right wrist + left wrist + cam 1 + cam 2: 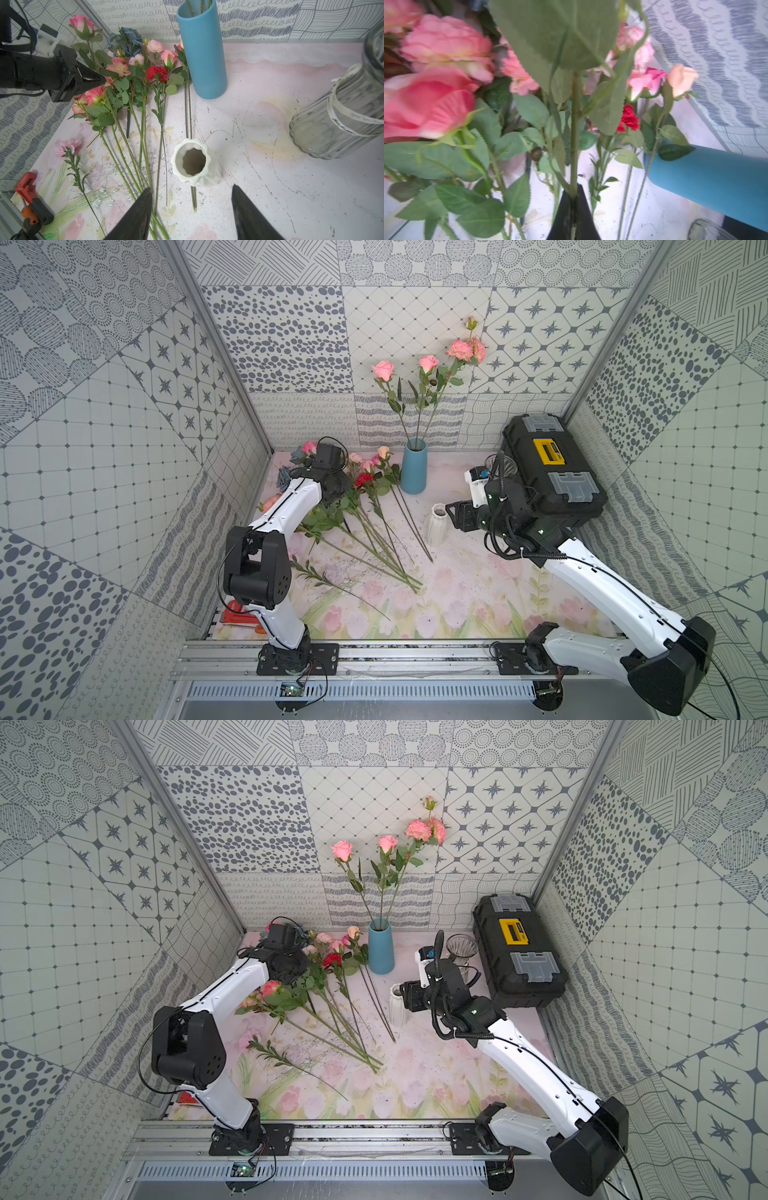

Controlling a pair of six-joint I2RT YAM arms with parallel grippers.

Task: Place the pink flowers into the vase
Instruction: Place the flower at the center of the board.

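Observation:
The blue vase (413,468) (202,52) stands at the back middle with three pink flowers (429,362) upright in it. More pink flowers (270,988) (118,66) lie in a pile left of the vase, stems fanning toward the front. My left gripper (574,196) (104,80) is over that pile, shut on the green stem of a pink rose (82,22) whose head rises above the rest. My right gripper (191,187) (455,514) is open beside a white ribbed vase (194,162), holding nothing.
A red carnation (156,72) and blue hydrangea (126,39) lie among the pile. A glass vase (340,116) and a black toolbox (548,472) stand at the back right. A green sprig (316,574) and a red pipe wrench (27,187) lie front left.

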